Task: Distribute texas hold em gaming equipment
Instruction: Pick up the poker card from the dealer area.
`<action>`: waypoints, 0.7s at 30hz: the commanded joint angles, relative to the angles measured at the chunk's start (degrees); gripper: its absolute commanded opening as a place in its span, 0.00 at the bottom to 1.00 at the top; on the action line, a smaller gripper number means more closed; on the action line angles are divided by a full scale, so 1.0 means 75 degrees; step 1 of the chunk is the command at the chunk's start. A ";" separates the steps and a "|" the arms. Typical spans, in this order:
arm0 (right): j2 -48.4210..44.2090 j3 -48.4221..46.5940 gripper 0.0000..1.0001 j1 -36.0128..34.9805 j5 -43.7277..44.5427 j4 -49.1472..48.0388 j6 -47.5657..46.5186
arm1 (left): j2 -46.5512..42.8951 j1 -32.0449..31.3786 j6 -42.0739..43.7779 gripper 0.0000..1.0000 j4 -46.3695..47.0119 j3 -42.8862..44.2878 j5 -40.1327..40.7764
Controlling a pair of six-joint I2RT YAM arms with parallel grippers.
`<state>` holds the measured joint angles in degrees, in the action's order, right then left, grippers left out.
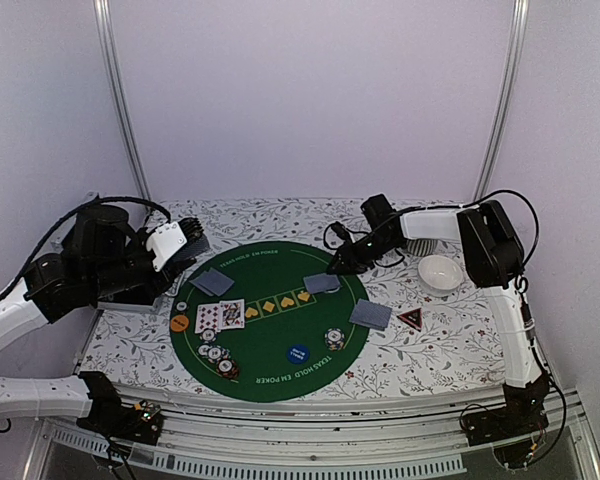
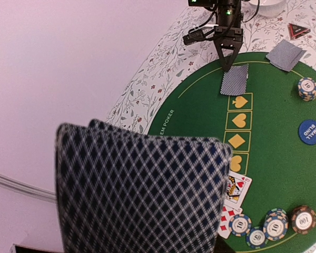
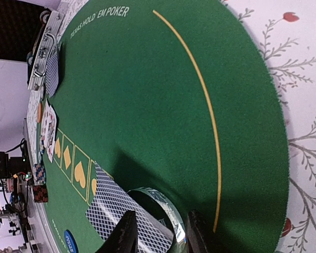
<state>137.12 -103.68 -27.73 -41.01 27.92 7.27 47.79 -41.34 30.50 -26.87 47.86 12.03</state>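
My left gripper (image 1: 185, 243) is shut on a stack of blue-checked playing cards (image 2: 142, 190), held above the table's left edge; the cards hide its fingers in the left wrist view. My right gripper (image 3: 160, 234) is low over the far side of the green poker mat (image 1: 270, 375). Its two fingers are closing at a clear disc (image 3: 171, 211), which lies flat on the mat. The disc is at the edge of a face-down card (image 3: 116, 211). Two more face-down piles (image 1: 212, 281) (image 1: 370, 314) lie on the mat.
Two face-up cards (image 1: 220, 316), several chips (image 1: 216, 355) and an orange button (image 1: 180, 323) lie at the mat's left. A chip stack (image 1: 334, 338) and blue button (image 1: 297, 353) sit nearer the front. A red-black triangle marker (image 1: 410, 319) and white bowl (image 1: 440, 271) are off the mat, right.
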 commanded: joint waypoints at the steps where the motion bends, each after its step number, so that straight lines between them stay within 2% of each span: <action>1: 0.0218 0.0125 0.30 0.0032 -0.0464 -0.0113 -0.0033 | -0.0067 0.0069 0.0053 0.37 0.0091 0.0053 -0.0100; 10: 0.0103 0.0040 0.06 0.0099 -0.0464 -0.0125 0.0027 | -0.0091 0.0063 0.0058 0.37 0.0091 0.0030 -0.0130; 21: -0.0688 -0.0118 0.02 0.0122 -0.0420 -0.0102 0.0031 | -0.0143 0.0063 0.0058 0.37 0.0103 -0.0023 -0.0161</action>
<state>137.10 -103.33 -27.24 -43.66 27.66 7.79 47.53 -41.34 30.63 -26.87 47.86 11.18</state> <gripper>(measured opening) 0.025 0.377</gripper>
